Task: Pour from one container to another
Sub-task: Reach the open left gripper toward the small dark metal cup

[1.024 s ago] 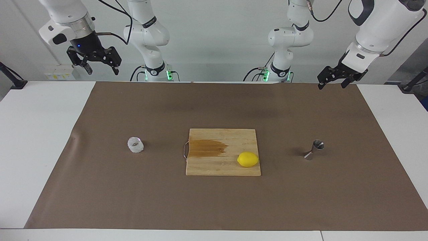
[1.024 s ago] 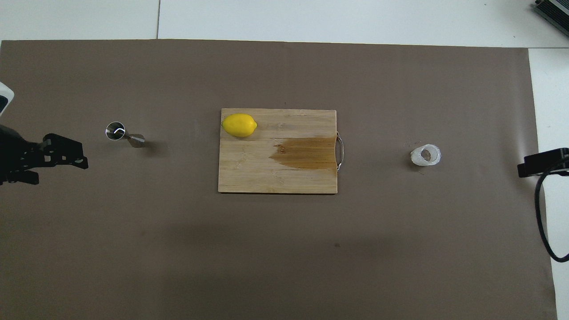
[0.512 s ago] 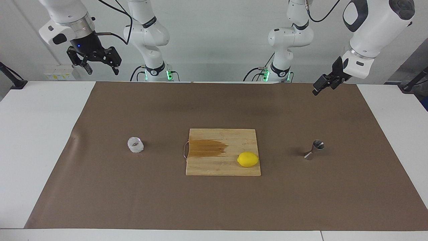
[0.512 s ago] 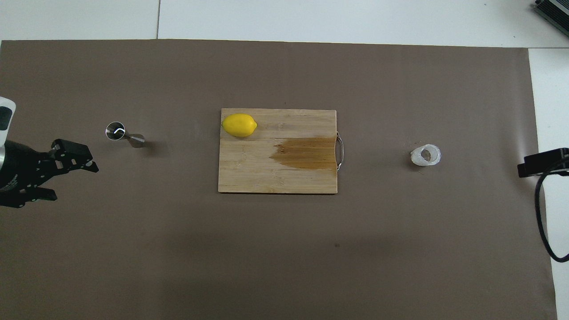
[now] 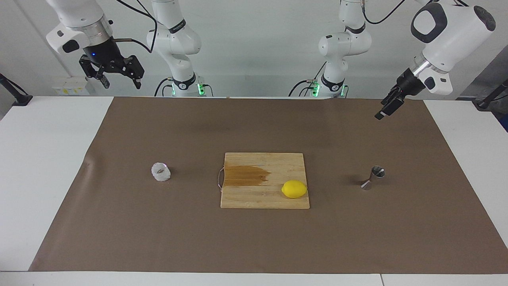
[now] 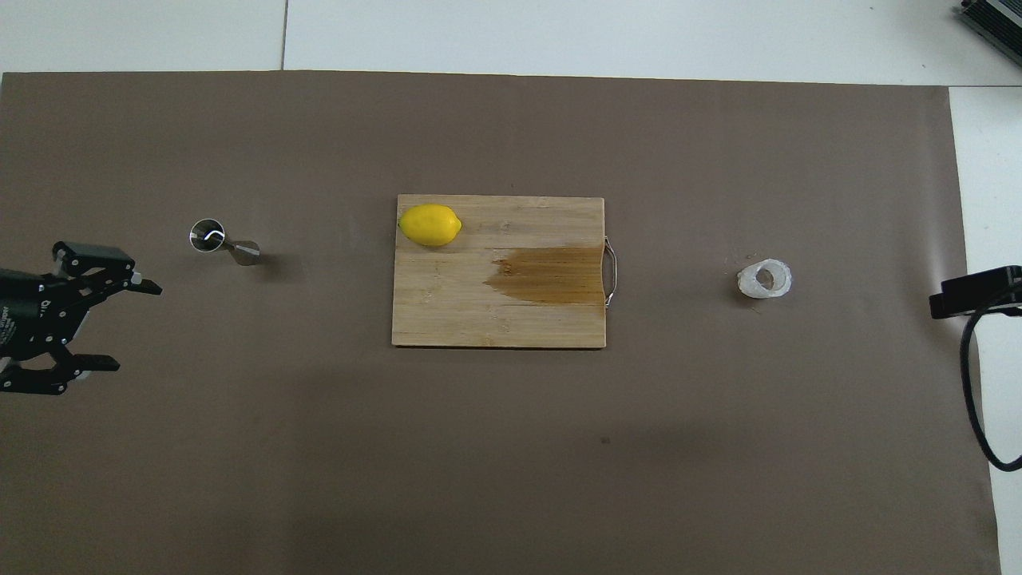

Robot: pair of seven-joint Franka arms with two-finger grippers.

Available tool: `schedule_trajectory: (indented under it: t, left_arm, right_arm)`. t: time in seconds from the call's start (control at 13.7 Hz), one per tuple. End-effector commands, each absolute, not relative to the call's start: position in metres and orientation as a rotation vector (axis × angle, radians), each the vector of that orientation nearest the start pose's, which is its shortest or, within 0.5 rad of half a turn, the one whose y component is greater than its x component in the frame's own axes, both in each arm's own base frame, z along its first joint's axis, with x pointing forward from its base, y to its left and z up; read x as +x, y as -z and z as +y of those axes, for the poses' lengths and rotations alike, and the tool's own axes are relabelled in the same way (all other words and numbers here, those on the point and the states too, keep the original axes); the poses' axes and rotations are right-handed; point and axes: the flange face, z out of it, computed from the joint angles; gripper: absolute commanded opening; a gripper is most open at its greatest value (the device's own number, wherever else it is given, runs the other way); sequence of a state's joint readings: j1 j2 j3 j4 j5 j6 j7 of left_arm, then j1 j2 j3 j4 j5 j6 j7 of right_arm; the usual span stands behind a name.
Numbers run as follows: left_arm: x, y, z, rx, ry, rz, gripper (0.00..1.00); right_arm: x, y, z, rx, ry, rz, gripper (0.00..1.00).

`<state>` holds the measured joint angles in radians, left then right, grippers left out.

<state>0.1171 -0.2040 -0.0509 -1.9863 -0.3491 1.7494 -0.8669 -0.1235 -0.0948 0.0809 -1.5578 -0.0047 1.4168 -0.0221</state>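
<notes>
1. You see a brown mat (image 5: 158,222) on the white table (image 5: 43,159).
2. The cutting board (image 5: 274,163) is pale wood with a dark brown stain.
3. The lemon (image 5: 294,189) is bright yellow.
4. The cup (image 5: 160,172) is frosted whitish; the jigger (image 5: 373,177) is shiny steel.
</notes>
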Motion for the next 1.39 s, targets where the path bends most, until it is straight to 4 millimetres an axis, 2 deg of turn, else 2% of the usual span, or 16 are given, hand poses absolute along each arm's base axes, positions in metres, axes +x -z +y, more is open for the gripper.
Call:
schedule_trajectory:
  t: [0.0,0.37,0.66,0.88,1.02,1.32]
  left_arm:
    - [0.49,-0.548,-0.003,-2.922,-0.28,-1.897,1.0]
    - [0.494,-0.539,-0.004,-2.745,-0.344,-2.223,1.0]
    - [0.495,-0.513,0.001,-2.489,-0.396,-2.556,1.0]
    - [0.498,-0.498,0.012,-2.196,-0.405,-2.857,1.0]
    - [0.503,-0.489,0.017,-2.014,-0.405,-2.993,1.0]
    - [0.515,-0.457,0.027,-1.662,-0.378,-3.223,1.0]
  right_arm:
    - [0.504,-0.671,-0.02,-3.127,-0.079,0.061,1.0]
    - [0.504,-0.671,-0.019,-3.127,-0.079,0.059,1.0]
    - [0.504,-0.671,-0.02,-3.127,-0.079,0.061,1.0]
    - [0.504,-0.671,-0.02,-3.127,-0.079,0.061,1.0]
    - [0.504,-0.671,-0.02,-3.127,-0.079,0.061,1.0]
    - [0.504,-0.671,-0.02,-3.127,-0.079,0.061,1.0]
